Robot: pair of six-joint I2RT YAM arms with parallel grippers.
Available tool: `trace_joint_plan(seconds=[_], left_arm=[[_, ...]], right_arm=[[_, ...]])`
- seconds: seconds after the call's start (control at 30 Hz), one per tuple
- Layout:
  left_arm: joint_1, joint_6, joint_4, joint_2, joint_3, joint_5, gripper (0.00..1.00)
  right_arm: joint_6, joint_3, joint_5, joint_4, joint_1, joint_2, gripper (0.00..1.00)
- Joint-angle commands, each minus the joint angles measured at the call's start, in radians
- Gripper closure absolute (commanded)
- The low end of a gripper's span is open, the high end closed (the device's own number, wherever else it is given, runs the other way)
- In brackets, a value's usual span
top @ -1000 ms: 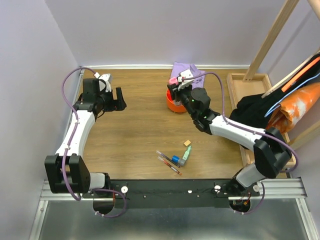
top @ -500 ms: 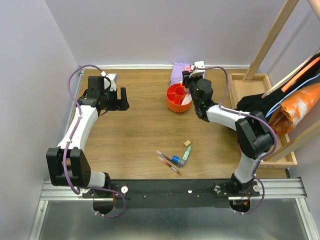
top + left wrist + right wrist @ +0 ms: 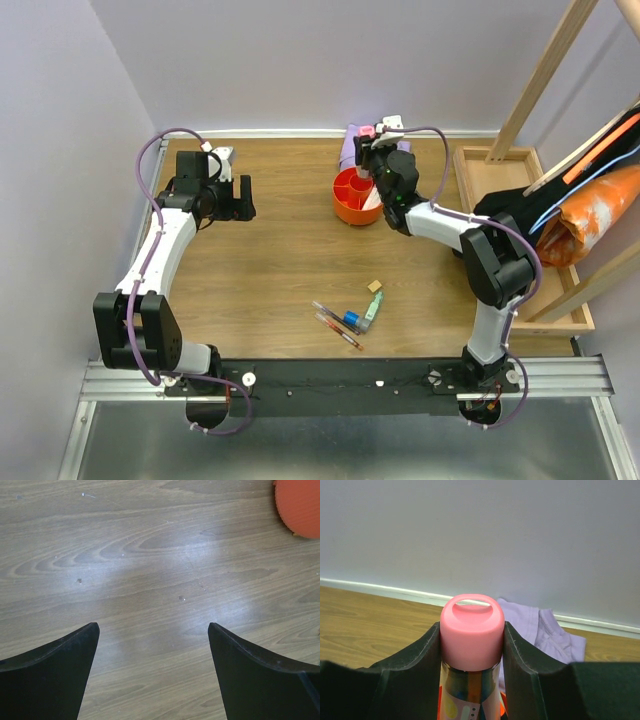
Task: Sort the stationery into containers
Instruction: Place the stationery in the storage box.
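The round orange cup [image 3: 351,196] with inner dividers stands at the back middle of the table; its edge shows in the left wrist view [image 3: 299,506]. My right gripper [image 3: 368,148] is shut on a pink-capped tube [image 3: 472,630] with a patterned body, held upright just behind and above the cup. A red pen, a dark pen, a mint highlighter [image 3: 372,311], a blue item [image 3: 351,320] and a tan eraser [image 3: 375,285] lie near the front middle. My left gripper [image 3: 152,645] is open and empty over bare wood at the back left [image 3: 243,198].
A lilac cloth [image 3: 372,145] lies against the back wall behind the cup, also in the right wrist view [image 3: 545,630]. A wooden tray [image 3: 480,162] with black and orange fabric stands at the right. Walls close the left and back.
My right gripper has swung from above the cup's left side to behind it near the cloth, still holding the pink tube. The left gripper has shifted slightly.
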Motion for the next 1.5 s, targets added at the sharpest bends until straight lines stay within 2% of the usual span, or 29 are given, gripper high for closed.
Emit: trace_joint_plan(seconds=[0.0, 0.33, 0.47, 0.5, 0.57, 0.67, 0.7, 0.97, 1.0, 1.07, 1.17, 1.3, 1.47], left_arm=[[-0.005, 0.006, 0.003, 0.006, 0.002, -0.015, 0.01], [-0.012, -0.031, -0.02, -0.01, -0.036, 0.028, 0.01], [-0.015, -0.019, -0.022, -0.024, -0.035, 0.016, 0.01], [-0.013, -0.016, -0.022, -0.027, -0.035, 0.016, 0.01], [-0.013, -0.016, -0.019, -0.033, -0.035, 0.022, 0.01], [-0.015, -0.025, -0.003, -0.05, -0.046, 0.03, 0.01], [-0.013, -0.029, 0.003, -0.064, -0.049, 0.033, 0.01], [-0.015, -0.074, 0.101, -0.13, -0.135, 0.061, 0.01], [-0.015, -0.078, 0.109, -0.142, -0.142, 0.059, 0.01], [-0.016, -0.094, 0.13, -0.156, -0.159, 0.064, 0.01], [-0.018, -0.101, 0.144, -0.19, -0.178, 0.082, 0.01], [-0.051, -0.118, 0.138, -0.243, -0.217, 0.082, 0.01], [-0.136, -0.103, 0.136, -0.297, -0.306, 0.082, 0.01]], right_arm=[[0.019, 0.014, -0.035, -0.016, 0.003, 0.035, 1.0], [-0.007, -0.011, -0.043, 0.12, 0.024, 0.122, 0.99], [-0.033, -0.046, -0.041, 0.137, 0.052, 0.104, 0.99], [-0.035, -0.063, -0.038, 0.122, 0.057, 0.09, 0.89], [-0.036, -0.086, -0.035, 0.1, 0.067, 0.046, 0.81], [-0.046, -0.13, -0.027, 0.048, 0.077, -0.027, 0.6], [-0.053, -0.139, -0.031, 0.016, 0.077, -0.046, 0.48], [-0.05, -0.141, -0.043, -0.242, 0.078, -0.25, 0.19], [-0.047, -0.135, -0.049, -0.295, 0.08, -0.265, 0.1], [-0.041, -0.123, -0.046, -0.346, 0.081, -0.302, 0.0], [-0.041, -0.094, -0.075, -0.467, 0.084, -0.367, 0.0], [-0.079, -0.061, -0.17, -0.775, 0.096, -0.48, 0.0], [-0.3, -0.161, -0.516, -1.093, 0.096, -0.627, 0.01]])
